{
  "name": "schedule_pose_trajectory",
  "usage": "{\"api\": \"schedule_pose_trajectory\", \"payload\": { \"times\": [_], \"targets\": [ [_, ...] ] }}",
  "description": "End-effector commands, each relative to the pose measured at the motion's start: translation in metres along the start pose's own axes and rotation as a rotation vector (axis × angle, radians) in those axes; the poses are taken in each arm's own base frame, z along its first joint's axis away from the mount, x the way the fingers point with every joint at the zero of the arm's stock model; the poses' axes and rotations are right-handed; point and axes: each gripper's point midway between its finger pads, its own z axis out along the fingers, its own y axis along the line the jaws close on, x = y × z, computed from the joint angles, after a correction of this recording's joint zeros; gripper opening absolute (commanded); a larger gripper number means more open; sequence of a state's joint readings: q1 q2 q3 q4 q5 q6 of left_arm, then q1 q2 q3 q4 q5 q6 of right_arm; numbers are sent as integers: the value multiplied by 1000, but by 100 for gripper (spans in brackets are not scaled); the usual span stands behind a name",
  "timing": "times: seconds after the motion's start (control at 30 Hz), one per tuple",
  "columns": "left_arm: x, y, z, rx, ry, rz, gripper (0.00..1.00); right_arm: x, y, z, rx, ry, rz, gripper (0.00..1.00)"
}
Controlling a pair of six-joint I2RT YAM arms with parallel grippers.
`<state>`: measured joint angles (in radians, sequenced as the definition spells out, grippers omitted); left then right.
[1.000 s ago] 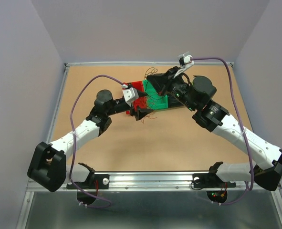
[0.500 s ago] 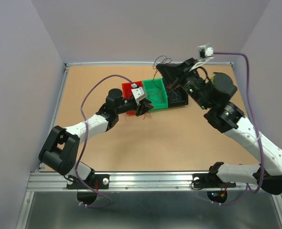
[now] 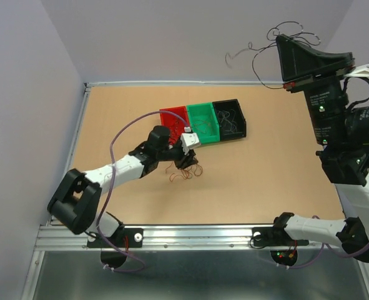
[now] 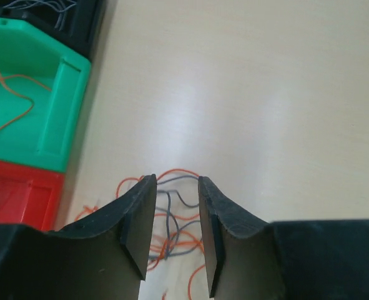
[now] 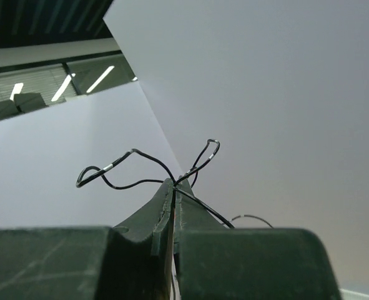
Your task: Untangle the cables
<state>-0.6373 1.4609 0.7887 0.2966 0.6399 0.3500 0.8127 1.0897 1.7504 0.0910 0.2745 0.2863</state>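
Right arm has swung up and away from the bins since a second ago. Right tool (image 3: 280,40) now sits upper right of the top view, pressed together on a black cable (image 5: 133,150), with curly strands hanging off it in the air. Left tool (image 4: 177,182) has come down above the counter (image 3: 265,169) just in front of the red bin (image 3: 173,111), narrowly spread over the cable tangle (image 3: 181,175), red-orange and grey strands lying centre-left. One orange strand lies in the green bin (image 4: 62,106); more strands in the black bin (image 3: 228,102).
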Motion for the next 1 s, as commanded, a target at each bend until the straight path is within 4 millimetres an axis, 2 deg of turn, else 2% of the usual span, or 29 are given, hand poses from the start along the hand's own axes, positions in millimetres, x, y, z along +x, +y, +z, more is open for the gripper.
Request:
{"api": "schedule_pose_trajectory", "payload": {
  "times": [0.0, 0.03, 0.07, 0.17, 0.2, 0.27, 0.3, 0.37, 0.43, 0.47, 0.57, 0.63, 0.67, 0.77, 0.8, 0.97],
  "targets": [
    [-53, 13, -52, -171, -137, 120, 52, 64, -24, 10, 72, 120, -60, 1],
    [-73, 14, -72, -220, -201, 121, 58, 72, -28, 10, 85, 134, -65, 1],
    [-78, 28, -86, -297, -228, 114, 61, 85, -32, 12, 92, 156, -76, 1],
    [-103, 47, -125, -415, -329, 91, 64, 117, -40, 14, 104, 216, -84, 1],
    [-104, 69, -144, -506, -345, 58, 64, 135, -45, 15, 115, 244, -84, 1],
    [-107, 89, -165, -608, -377, 1, 66, 159, -53, 15, 130, 287, -86, 1],
    [-106, 102, -176, -664, -380, -18, 66, 182, -59, 15, 142, 326, -84, 1],
    [-99, 120, -188, -742, -383, -67, 68, 205, -65, 14, 159, 364, -77, 1],
    [-94, 128, -190, -758, -382, -84, 70, 229, -74, 13, 175, 403, -83, 1],
    [-91, 131, -188, -756, -378, -90, 70, 252, -82, 11, 193, 440, -91, 1],
    [-78, 142, -180, -750, -343, -120, 70, 291, -99, 5, 228, 488, -103, 1],
    [-74, 149, -176, -745, -326, -132, 70, 307, -106, 3, 245, 499, -106, 1],
    [-64, 155, -171, -741, -298, -150, 69, 325, -114, -2, 260, 529, -118, 1],
    [-46, 163, -163, -732, -251, -170, 69, 348, -125, -9, 280, 559, -129, 1],
    [-43, 164, -163, -736, -245, -172, 68, 367, -134, -18, 296, 593, -140, 1],
    [-37, 166, -165, -754, -234, -175, 68, 406, -155, -32, 328, 646, -182, 1]
  ]
}}
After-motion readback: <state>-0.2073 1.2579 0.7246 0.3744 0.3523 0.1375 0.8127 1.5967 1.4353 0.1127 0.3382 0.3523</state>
